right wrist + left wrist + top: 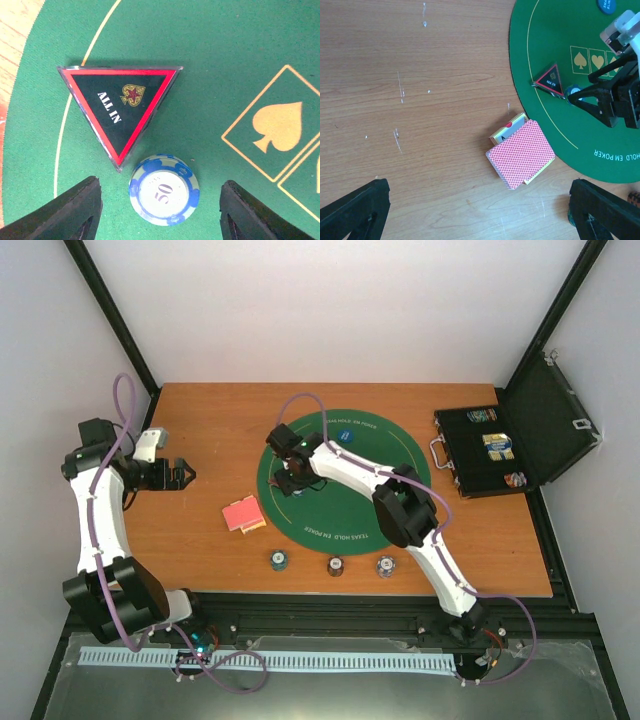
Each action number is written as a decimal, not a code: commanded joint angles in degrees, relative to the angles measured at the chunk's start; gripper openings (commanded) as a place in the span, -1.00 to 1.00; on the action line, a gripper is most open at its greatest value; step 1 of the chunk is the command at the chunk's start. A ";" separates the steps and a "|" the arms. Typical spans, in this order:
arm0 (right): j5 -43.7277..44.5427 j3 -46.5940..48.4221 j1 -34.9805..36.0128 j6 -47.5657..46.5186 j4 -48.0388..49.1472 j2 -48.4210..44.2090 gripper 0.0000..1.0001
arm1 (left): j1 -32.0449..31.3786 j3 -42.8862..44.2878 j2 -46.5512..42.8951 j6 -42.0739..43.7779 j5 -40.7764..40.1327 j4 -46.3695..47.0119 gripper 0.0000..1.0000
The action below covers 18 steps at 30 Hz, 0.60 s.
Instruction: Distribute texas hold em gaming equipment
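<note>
My right gripper (160, 212) stands open on the green mat, one finger on each side of a blue-and-white "50" chip stack (164, 190), with a gap at both sides. A black triangular ALL IN marker (120, 107) lies flat just beyond the stack, almost touching it. A blue round button (345, 437) sits further back on the mat. The pink-backed card deck (520, 155) rests on the wood by the mat's left rim. My left gripper (185, 474) hangs open over bare table at the left, holding nothing.
Three more chip stacks (277, 560), (335, 567), (386, 565) line the table's front edge. The black hinged case (500, 450) stands open at the back right with items inside. The round green mat (400, 450) fills the middle.
</note>
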 commanded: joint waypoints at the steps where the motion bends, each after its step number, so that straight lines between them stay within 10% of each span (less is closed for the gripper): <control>1: 1.43 1.43 -0.30 0.27 -2.48 -3.87 0.31 | -0.15 2.58 -0.25 1.02 0.83 -1.62 1.00; 18: 5.82 -23.31 21.09 9.95 4.55 -23.46 0.82 | -0.15 2.06 -0.78 1.46 1.33 -1.94 1.00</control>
